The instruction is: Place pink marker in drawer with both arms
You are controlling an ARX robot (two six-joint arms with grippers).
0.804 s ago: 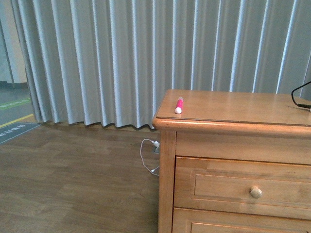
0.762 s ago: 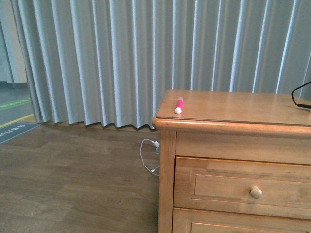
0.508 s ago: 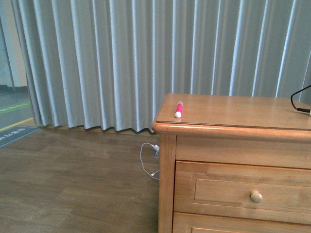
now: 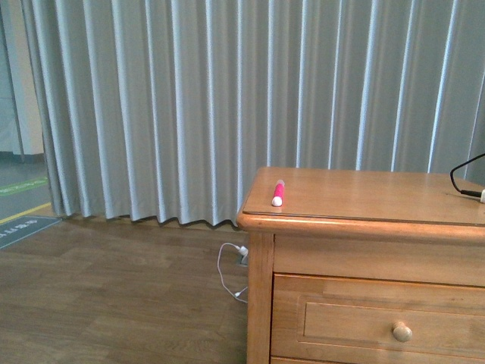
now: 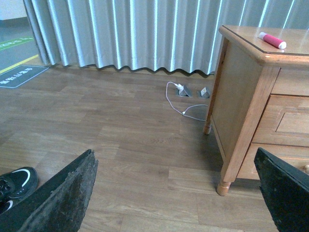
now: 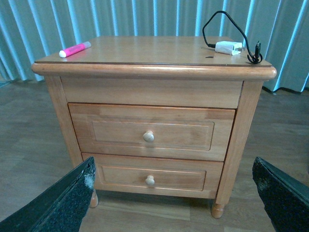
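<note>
the pink marker lies flat on the table, at the 7 o'clock corner of its top in the front view, close to the front edge. its long axis runs nearly 6 to 12 o'clock: the white rounded end points to 6, toward the robot, and the bright pink body to 12, toward the curtain. it is short and stubby. the drawer beneath is closed. the left gripper and right gripper each gape wide, holding nothing, well apart from the pink marker.

pink marker and cabinet now appear lower.
</note>
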